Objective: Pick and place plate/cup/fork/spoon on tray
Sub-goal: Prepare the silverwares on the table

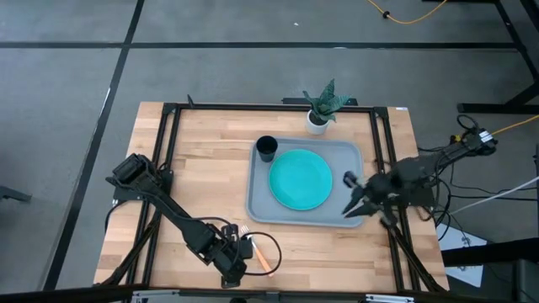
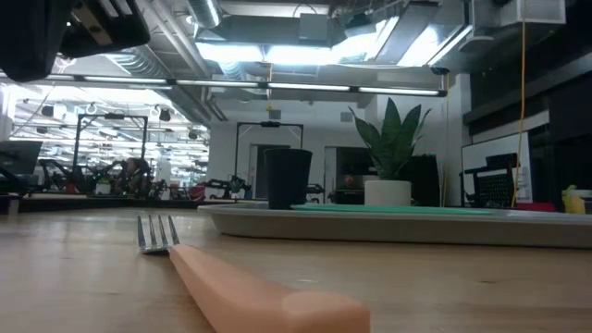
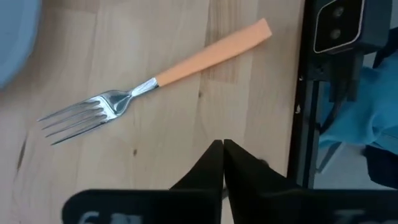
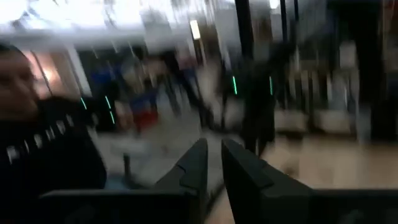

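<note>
- Two items on tray [image 1: 257, 202]: plate [image 1: 300, 179], cup [image 1: 266, 148].
- Fork [image 3: 155, 81] lies on table near front edge, beside left gripper [image 3: 222, 149], jaws closed, empty.
- Right gripper [image 1: 355, 204] over tray's right rim, jaws narrowly apart.

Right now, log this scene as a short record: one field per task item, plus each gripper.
tray: on the table, right of centre
plate: flat inside the tray
cup: upright in a corner of the tray, beside the plate
fork: on the bare wood near the table's front edge, outside the tray
spoon: not clearly in view
left gripper: shut, empty, just short of the fork
right gripper: over the tray's right edge, fingers slightly apart
</note>
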Tool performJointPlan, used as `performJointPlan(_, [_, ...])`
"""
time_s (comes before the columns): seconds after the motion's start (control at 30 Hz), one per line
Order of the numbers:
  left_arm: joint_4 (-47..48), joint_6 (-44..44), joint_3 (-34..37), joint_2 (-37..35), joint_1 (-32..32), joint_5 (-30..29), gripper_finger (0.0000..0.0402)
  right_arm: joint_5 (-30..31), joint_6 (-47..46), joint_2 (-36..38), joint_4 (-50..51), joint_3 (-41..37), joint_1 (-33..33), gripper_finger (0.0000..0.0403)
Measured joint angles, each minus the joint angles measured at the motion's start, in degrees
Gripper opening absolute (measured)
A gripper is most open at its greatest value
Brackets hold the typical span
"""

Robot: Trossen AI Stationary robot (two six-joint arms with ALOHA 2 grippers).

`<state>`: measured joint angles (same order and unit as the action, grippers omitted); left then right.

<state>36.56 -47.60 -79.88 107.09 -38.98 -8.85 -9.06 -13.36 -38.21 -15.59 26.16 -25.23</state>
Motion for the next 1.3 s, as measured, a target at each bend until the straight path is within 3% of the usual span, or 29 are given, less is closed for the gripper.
performJointPlan(0.17, [0.2,-0.3,0.0,0.0,-0.2,0.7,0.0001,0.0,-7.1,-11.3,11.6,5.9,-1.3,0.0053])
performJointPlan(0.43, [-2.5,-4.9,0.0,6.4,2.1,-1.7,0.0000,0.0,-14.7,-20.3,8.5,6.4,-7.8,0.0053])
performJointPlan(0.97, [-5.2,-7.0,-0.1,10.6,8.2,-1.8,0.0000,8.7,-14.9,-20.3,6.7,6.4,-21.1,0.0053])
performJointPlan(1.3, [-24.1,-0.7,0.0,14.4,12.2,-5.0,0.0000,12.3,-14.7,-20.3,6.8,6.4,-23.9,0.0053])
